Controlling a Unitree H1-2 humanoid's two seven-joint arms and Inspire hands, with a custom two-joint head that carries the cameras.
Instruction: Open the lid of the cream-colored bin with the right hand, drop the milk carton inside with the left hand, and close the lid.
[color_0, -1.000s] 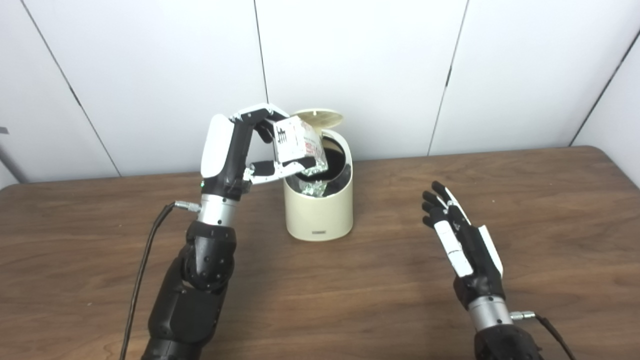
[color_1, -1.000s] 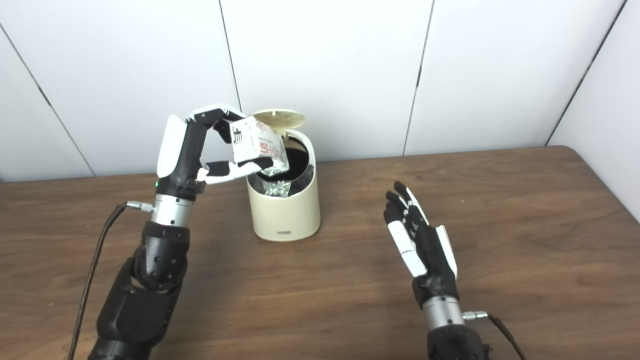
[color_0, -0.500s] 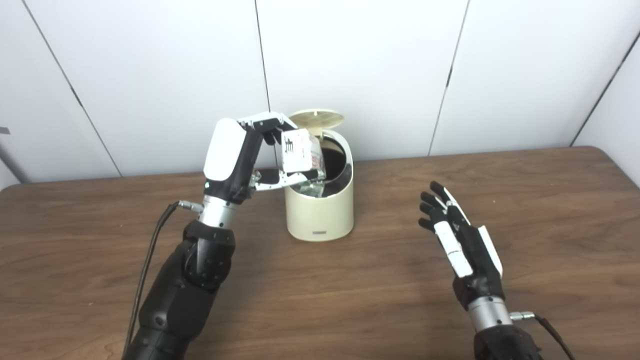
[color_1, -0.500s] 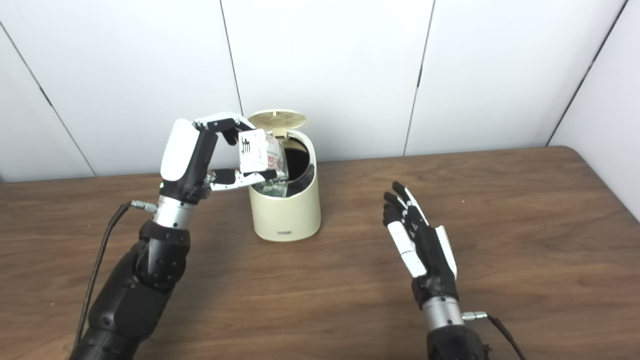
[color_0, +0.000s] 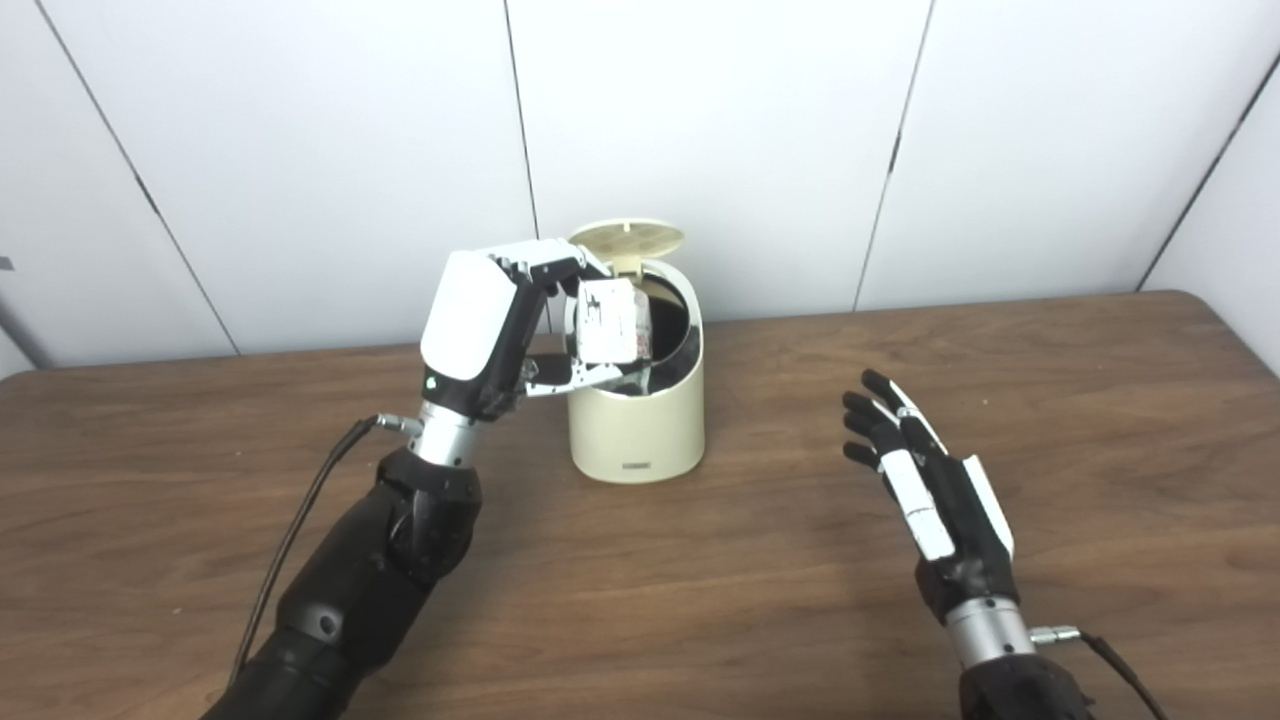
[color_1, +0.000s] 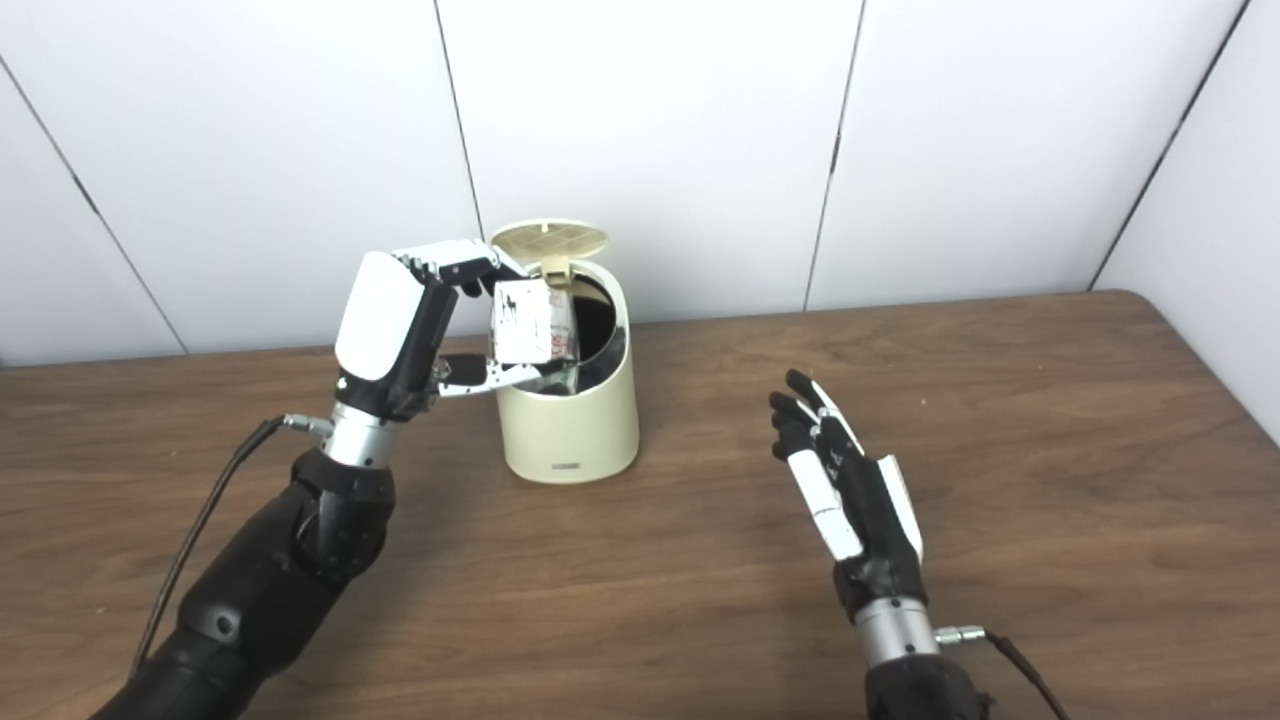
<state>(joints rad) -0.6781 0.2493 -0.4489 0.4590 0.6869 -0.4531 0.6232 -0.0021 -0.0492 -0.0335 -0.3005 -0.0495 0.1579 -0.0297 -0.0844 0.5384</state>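
The cream-colored bin (color_0: 637, 430) stands on the table near the back wall, its round lid (color_0: 627, 238) raised above the dark opening. My left hand (color_0: 490, 325) is shut on the white milk carton (color_0: 612, 323), pinched between fingers above and thumb below. The carton sits over the bin's left rim, its lower end dipping into the opening. My right hand (color_0: 935, 490) hovers open to the right of the bin, well apart from it, fingers spread and holding nothing.
The brown wooden table (color_0: 760, 610) stretches around the bin. White wall panels (color_0: 760, 130) rise directly behind the bin. A cable (color_0: 300, 520) hangs from the left wrist, and another leaves the right wrist (color_0: 1100, 650).
The left hand has carried the carton down and rightward, from above the rim into the bin's opening. The right hand has drifted slightly toward me, staying open.
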